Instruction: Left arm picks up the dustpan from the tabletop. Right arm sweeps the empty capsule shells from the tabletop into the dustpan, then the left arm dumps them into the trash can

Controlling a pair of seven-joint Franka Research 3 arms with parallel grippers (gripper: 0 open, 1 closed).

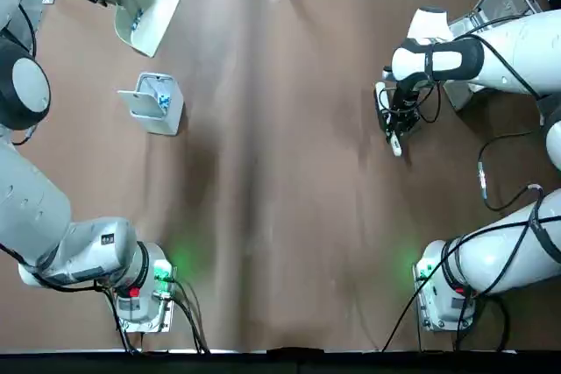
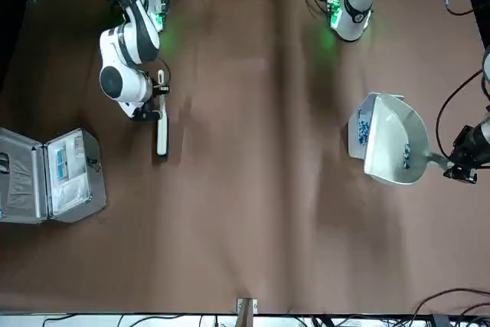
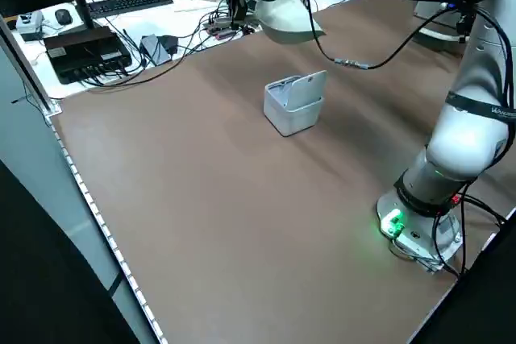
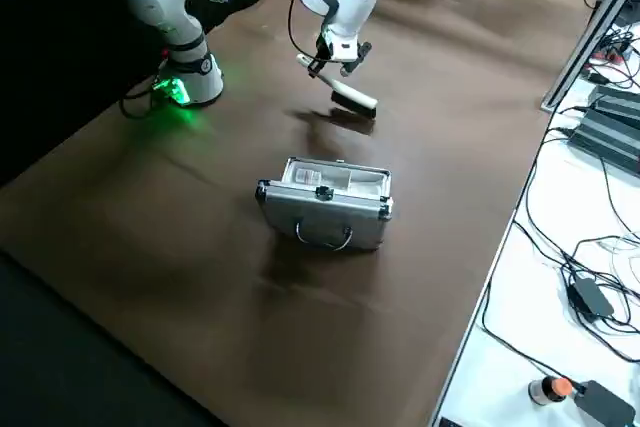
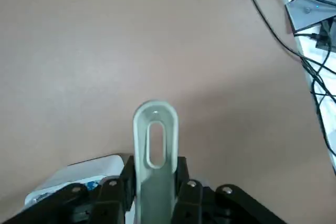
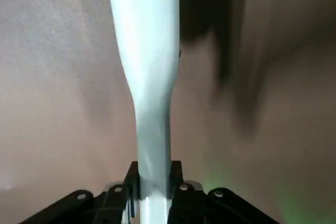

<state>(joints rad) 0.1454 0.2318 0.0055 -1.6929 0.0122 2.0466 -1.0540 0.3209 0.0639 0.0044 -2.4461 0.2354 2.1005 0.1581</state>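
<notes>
Dump step in hand. Left gripper (image 5: 152,203) clamped on handle of pale greenish-white plastic dustpan (image 1: 147,10), raised beyond small grey square trash can (image 1: 156,104), blue-white capsule shells (image 2: 406,155) inside scoop. Right gripper (image 6: 152,192) clamped on slim white brush (image 2: 161,135), low over brown surface (image 1: 280,172). Next: carry scoop over can, tilt.

No text or label can be read.

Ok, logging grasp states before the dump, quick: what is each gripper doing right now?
Left gripper: closed on the dustpan handle, pan lifted by the trash can.
Right gripper: closed on the brush.
</notes>
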